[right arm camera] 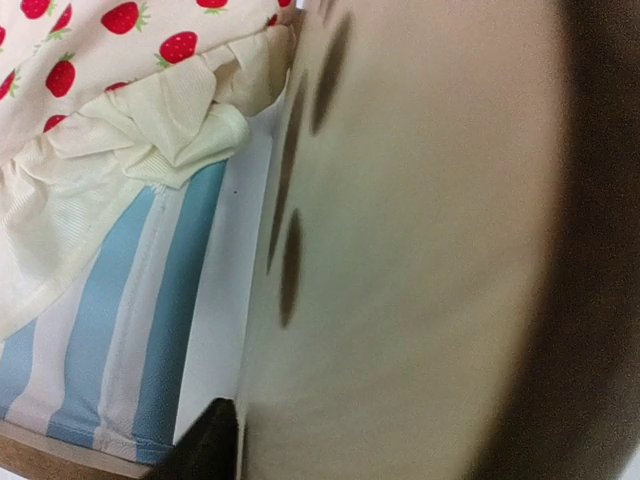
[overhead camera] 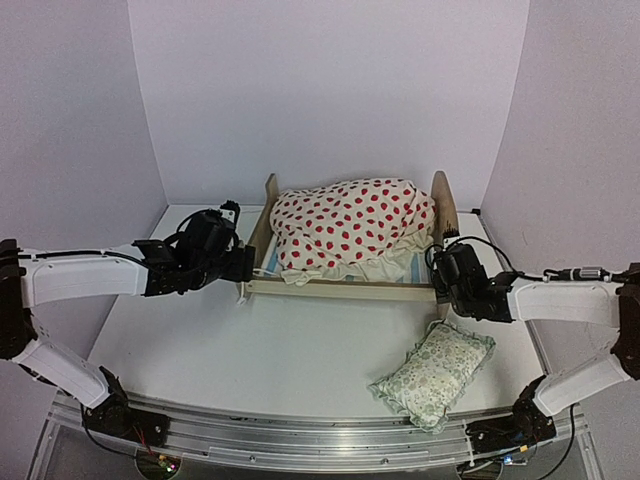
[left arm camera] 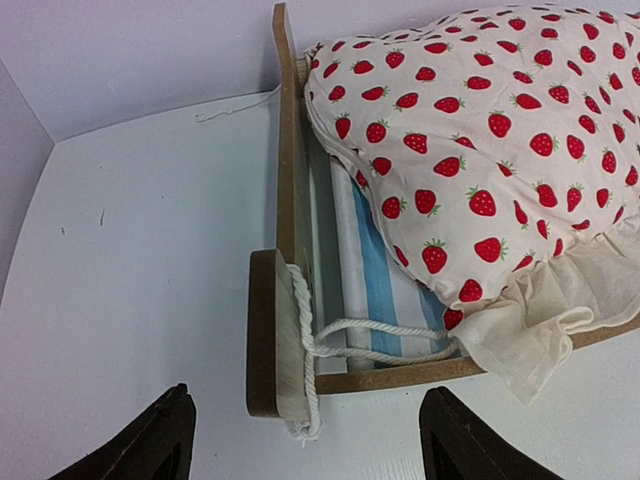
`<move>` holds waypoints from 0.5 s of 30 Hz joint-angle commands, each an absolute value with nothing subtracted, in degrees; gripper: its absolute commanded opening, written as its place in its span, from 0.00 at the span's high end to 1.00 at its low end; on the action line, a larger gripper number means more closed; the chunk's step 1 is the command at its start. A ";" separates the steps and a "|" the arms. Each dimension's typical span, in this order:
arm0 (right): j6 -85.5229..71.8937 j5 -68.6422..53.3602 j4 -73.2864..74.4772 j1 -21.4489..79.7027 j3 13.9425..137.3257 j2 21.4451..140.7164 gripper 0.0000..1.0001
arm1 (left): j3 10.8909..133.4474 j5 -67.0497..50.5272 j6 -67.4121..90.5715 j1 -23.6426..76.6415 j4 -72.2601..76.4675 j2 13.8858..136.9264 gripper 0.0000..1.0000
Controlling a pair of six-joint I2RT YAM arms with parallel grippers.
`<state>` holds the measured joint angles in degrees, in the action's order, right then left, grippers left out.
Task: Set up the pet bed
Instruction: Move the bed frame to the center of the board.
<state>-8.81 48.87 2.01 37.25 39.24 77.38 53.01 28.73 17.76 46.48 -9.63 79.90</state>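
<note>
The pet bed [overhead camera: 340, 290] is a light-wood frame with a blue-and-white striped base, standing at the back middle of the table. A cream red-dotted cushion [overhead camera: 350, 225] lies heaped on it. My left gripper [overhead camera: 243, 266] is open just off the bed's left near corner. In the left wrist view its fingers [left arm camera: 150, 450] straddle the left end board [left arm camera: 262, 330] and a white rope [left arm camera: 308, 330] without touching them. My right gripper [overhead camera: 445, 262] is half open at the right end board [right arm camera: 420, 250], which fills its view beside the striped base [right arm camera: 150, 330].
A small green floral frilled pillow [overhead camera: 435, 372] lies on the table at the front right, just under my right arm. Pale walls close in the table on the left, back and right. A metal rail [overhead camera: 320, 440] runs along the near edge.
</note>
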 commanded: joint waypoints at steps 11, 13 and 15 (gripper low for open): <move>-11.91 41.16 29.53 37.00 46.50 63.90 0.03 | 53.14 20.28 13.10 36.68 1.55 87.47 0.40; -12.91 41.04 32.56 37.00 48.33 60.71 0.02 | 53.70 19.17 13.18 36.32 2.28 89.09 0.50; -13.51 40.80 34.93 37.00 50.25 58.66 0.02 | 54.08 18.55 13.18 36.30 2.87 90.11 0.60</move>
